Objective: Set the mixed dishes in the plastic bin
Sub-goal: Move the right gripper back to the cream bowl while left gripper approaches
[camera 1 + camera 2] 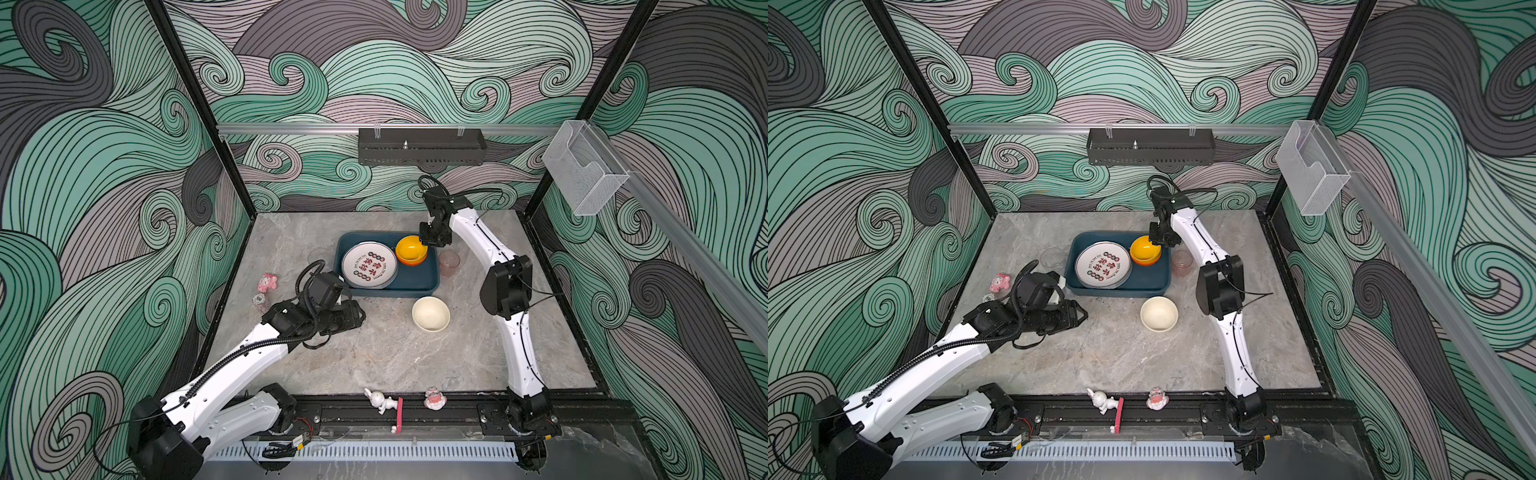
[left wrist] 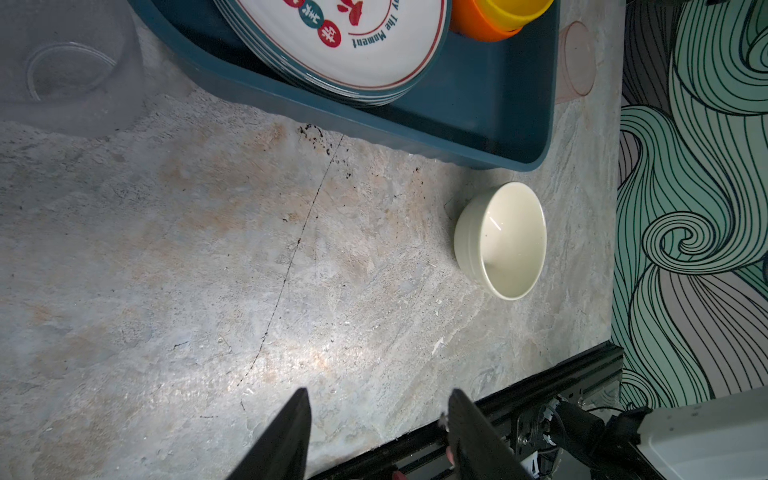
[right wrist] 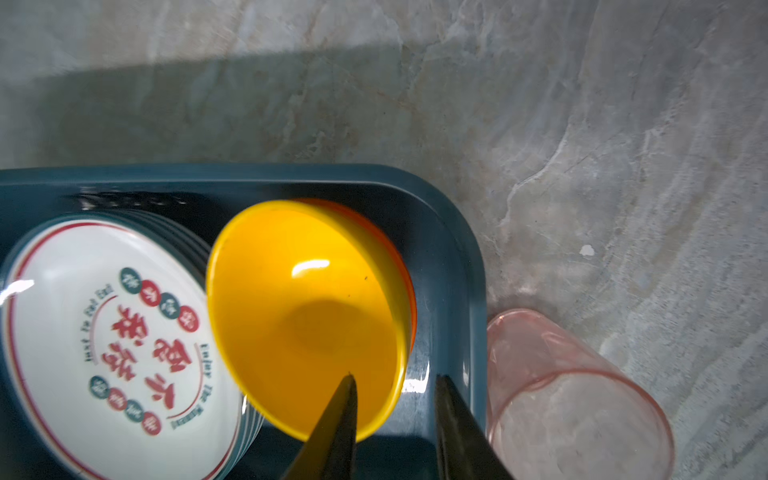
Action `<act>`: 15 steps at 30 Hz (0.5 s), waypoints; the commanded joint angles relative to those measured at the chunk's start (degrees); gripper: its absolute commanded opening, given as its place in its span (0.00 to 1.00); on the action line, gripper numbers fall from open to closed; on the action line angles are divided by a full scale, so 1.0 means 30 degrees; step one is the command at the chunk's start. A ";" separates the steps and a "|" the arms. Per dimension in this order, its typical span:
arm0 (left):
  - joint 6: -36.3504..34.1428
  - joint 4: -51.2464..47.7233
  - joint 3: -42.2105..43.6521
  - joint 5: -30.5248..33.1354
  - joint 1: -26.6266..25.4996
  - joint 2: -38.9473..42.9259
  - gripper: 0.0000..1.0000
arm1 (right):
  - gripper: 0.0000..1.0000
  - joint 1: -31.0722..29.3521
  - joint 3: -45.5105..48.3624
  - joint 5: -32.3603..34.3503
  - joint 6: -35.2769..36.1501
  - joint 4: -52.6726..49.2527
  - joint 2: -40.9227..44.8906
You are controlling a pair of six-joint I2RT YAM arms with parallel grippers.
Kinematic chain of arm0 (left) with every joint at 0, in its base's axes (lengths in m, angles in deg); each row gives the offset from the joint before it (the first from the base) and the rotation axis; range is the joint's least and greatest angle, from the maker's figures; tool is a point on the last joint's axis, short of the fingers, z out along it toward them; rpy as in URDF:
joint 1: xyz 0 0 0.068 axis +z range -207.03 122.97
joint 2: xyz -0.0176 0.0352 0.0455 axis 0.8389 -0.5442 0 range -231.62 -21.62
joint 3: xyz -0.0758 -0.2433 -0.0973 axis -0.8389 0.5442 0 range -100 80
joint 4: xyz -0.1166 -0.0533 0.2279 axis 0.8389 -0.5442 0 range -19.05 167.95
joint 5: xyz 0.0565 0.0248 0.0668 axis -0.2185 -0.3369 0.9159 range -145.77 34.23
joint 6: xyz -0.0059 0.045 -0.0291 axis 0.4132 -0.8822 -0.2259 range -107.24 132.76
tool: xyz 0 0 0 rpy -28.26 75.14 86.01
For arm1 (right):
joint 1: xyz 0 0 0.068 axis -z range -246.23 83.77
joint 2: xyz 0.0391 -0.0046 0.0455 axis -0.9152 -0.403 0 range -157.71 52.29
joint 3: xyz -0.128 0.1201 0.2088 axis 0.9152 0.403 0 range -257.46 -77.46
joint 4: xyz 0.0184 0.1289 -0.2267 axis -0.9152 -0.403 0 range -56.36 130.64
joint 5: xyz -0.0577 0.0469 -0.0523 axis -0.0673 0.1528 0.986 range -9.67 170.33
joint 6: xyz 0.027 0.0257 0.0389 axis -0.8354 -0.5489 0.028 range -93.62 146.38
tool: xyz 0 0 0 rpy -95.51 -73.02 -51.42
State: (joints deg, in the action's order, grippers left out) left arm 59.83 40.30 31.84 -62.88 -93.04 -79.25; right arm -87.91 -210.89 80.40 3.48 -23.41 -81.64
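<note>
Right gripper jaws apart, astride yellow bowl rim. Cream bowl lies ahead of nearer left gripper, jaws likewise apart.

1. In both top views the orange bowl is nearly all hidden under the yellow bowl, at 3 o'clock of the plates.
2. Only the rims of the lower plates show.
3. The clear glass, at 9 o'clock of the plastic bin, is faint there and blurred in the left wrist view.
4. The right wrist picture's edge cuts off the pinkish glass and the jaws of the right gripper.
5. The pale figurine, at 8 o'clock of the bin, is too small to make out.
</note>
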 commanded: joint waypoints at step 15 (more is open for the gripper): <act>-0.1392 -0.0348 -0.2020 -0.1618 0.0548 -0.1087 0.62 | 0.37 -0.0843 1.2847 -0.2119 0.0019 0.3969 1.1553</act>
State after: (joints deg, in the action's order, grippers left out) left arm 57.80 39.97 28.43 -65.31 -91.90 -80.95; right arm -90.13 -177.95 76.47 3.68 -15.39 -52.05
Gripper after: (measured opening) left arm 0.616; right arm 0.366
